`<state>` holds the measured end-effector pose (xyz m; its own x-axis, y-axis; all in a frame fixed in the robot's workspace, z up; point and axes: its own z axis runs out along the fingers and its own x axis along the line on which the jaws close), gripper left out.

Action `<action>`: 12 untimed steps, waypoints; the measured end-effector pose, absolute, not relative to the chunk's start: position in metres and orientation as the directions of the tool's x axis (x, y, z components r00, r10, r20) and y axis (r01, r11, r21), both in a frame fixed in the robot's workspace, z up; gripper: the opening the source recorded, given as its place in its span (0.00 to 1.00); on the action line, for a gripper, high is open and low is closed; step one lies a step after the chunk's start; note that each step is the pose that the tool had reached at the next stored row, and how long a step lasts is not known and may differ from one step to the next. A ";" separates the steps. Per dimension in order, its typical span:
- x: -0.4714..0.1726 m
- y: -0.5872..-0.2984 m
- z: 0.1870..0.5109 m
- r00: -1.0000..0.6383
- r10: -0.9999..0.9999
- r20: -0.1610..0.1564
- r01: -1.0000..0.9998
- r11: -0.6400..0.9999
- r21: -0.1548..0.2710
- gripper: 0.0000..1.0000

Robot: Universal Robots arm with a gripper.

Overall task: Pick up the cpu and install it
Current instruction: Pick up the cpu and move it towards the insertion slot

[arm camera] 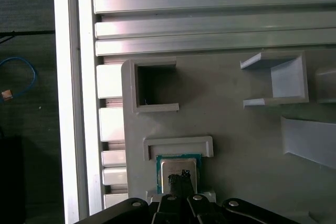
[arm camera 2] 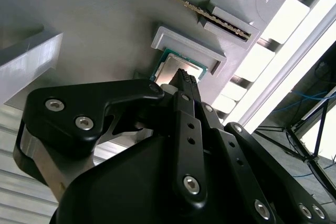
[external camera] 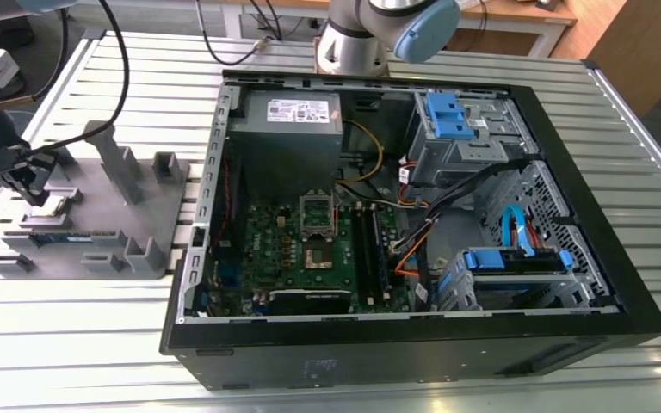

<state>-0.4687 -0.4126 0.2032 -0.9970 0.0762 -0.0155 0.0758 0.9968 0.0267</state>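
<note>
- Gripper [arm camera: 178, 174] hangs low over the grey fixture plate [arm camera: 247, 150], at the plate's edge nearest the slatted table [arm camera: 210, 24].
- Its two dark fingertips look pinched together with no gap between them, clenched on nothing. They sit above the middle of the chip, not on either side of it.
- The cpu [arm camera: 178, 164] lies flat on the plate in its own shallow pocket. Two separate low bracket-shaped walls face each other on opposite sides of it, and its silvery lid faces up. In the second wrist view the cpu [arm camera 2: 169, 70] shows just past the fingertip, and whether the tip touches the lid cannot be told.
- Nothing has been lifted. The chip is in its pocket, so the pick-up part of the task looks barely begun.
- In the exterior view the open computer case [external camera: 423, 215] stands beside the plate, on the plate's side towards that view's right. The socket [external camera: 313, 237] on the green board is well apart from the plate.
- Risks, as a judgement:
  - Pinched tips pressed onto the lid could tilt the chip against the pocket wall or scratch the metal.
  - The lid is smooth and the rim thin, so an off-centre grip could let the chip slip or twist.
  - A twisted chip would meet the socket askew — bent contacts would be the likely cost.
</note>
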 end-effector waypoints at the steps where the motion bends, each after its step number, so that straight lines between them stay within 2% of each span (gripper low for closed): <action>1: -0.469 -0.413 0.203 -0.997 0.076 -0.016 0.076 0.997 0.027 0.11; 3: -0.469 -0.413 0.203 -0.997 0.076 -0.016 0.076 0.997 0.027 0.11; 4: -0.469 -0.413 0.203 -0.997 0.076 -0.015 0.076 0.997 0.027 0.16; 5: -0.469 -0.413 0.203 -0.997 0.076 -0.016 0.076 0.997 0.027 0.16; 9: -0.469 -0.413 0.203 -0.997 0.076 -0.016 0.076 0.997 0.027 0.41; 12: -0.469 -0.413 0.203 -0.997 0.076 -0.016 0.076 0.997 0.027 0.47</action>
<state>-0.4686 -0.4126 0.2029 -0.9970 0.0762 -0.0155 0.0758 0.9968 0.0268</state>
